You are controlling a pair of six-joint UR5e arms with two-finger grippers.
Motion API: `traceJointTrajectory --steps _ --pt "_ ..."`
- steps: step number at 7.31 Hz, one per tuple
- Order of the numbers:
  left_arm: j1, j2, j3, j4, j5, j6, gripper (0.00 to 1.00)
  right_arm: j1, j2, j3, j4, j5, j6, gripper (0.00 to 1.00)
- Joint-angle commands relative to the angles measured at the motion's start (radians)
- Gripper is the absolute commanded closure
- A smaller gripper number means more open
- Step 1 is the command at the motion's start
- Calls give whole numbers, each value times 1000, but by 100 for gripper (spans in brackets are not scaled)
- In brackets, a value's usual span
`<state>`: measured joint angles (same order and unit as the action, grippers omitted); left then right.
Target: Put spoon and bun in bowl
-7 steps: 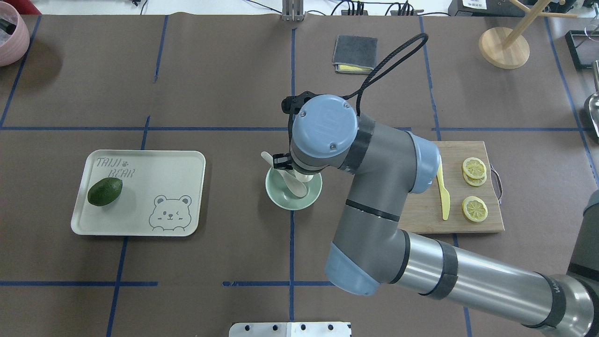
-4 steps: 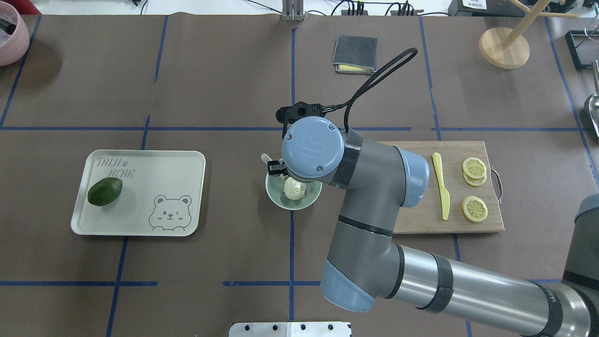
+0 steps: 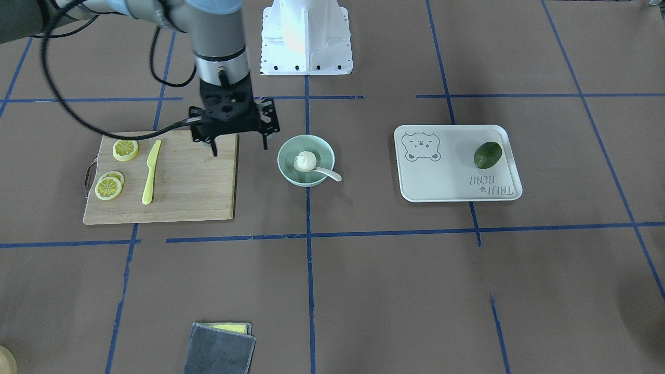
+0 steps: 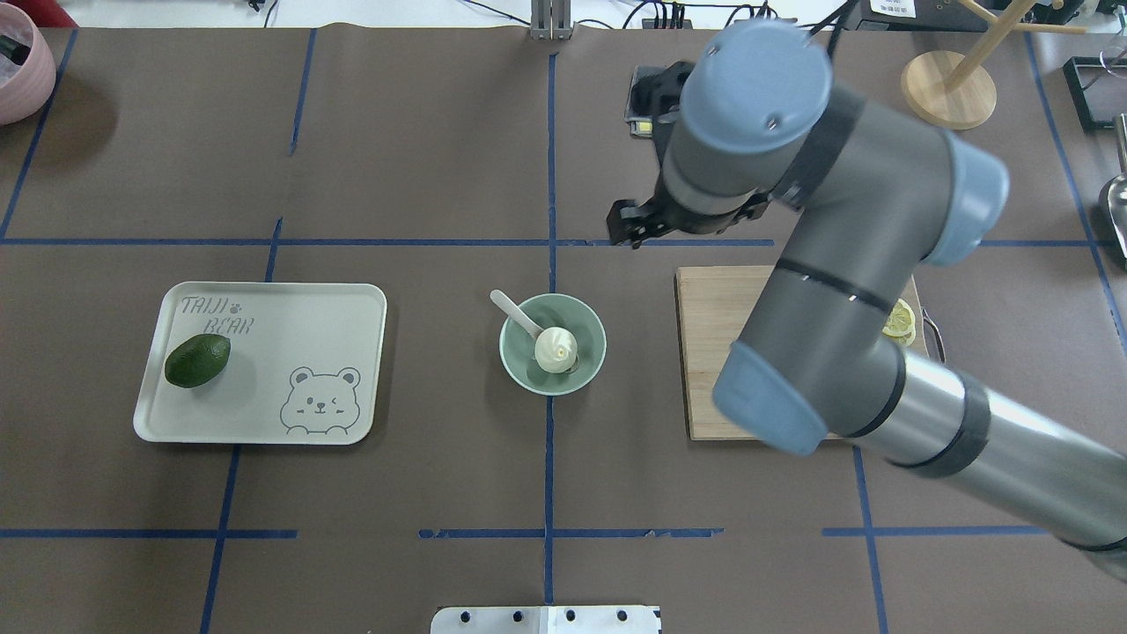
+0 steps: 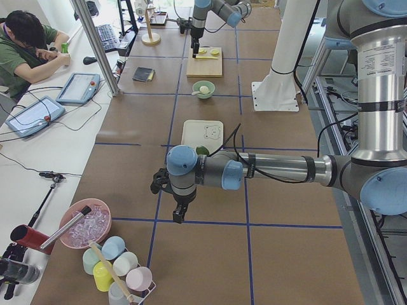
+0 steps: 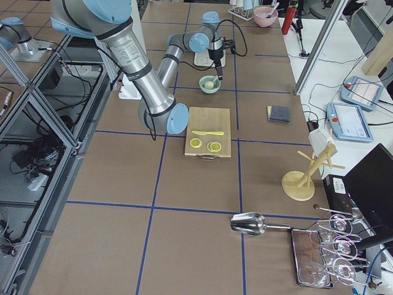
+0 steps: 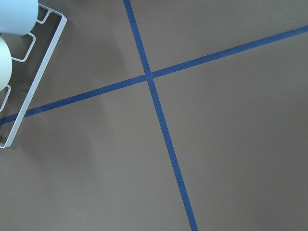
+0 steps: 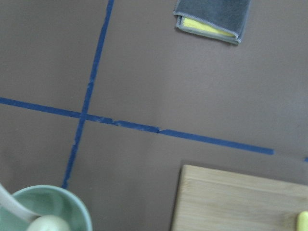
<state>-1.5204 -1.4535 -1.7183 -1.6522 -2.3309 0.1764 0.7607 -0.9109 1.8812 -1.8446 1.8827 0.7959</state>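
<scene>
Brown paper crossed by blue tape covers the table (image 3: 363, 291). Over the far left corner of the cutting board (image 3: 182, 197), the right gripper (image 3: 240, 149) hangs with its fingers spread wide, holding nothing. Near it, to its left, stands the bowl (image 3: 289, 149). The bun (image 3: 304, 161) sits inside, and the spoon (image 3: 327, 173) crosses the rim on the side away from the gripper. The left gripper (image 5: 179, 215) shows only from afar, so I cannot tell whether it is parted.

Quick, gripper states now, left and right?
Left gripper: cannot tell, it shows only in the left side view.
Right gripper: open, holding nothing.
</scene>
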Motion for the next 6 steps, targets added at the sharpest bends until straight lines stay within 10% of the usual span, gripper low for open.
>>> traceJointTrajectory --steps 1,3,6 --pt "-3 1 2 2 1 0 0 335 -170 -5 -11 190 -476 0" --pt "-10 9 -10 120 -112 -3 0 570 -328 -50 -10 308 -822 0" --pt "-18 7 -21 131 -116 5 0 704 -576 -67 34 383 -828 0"
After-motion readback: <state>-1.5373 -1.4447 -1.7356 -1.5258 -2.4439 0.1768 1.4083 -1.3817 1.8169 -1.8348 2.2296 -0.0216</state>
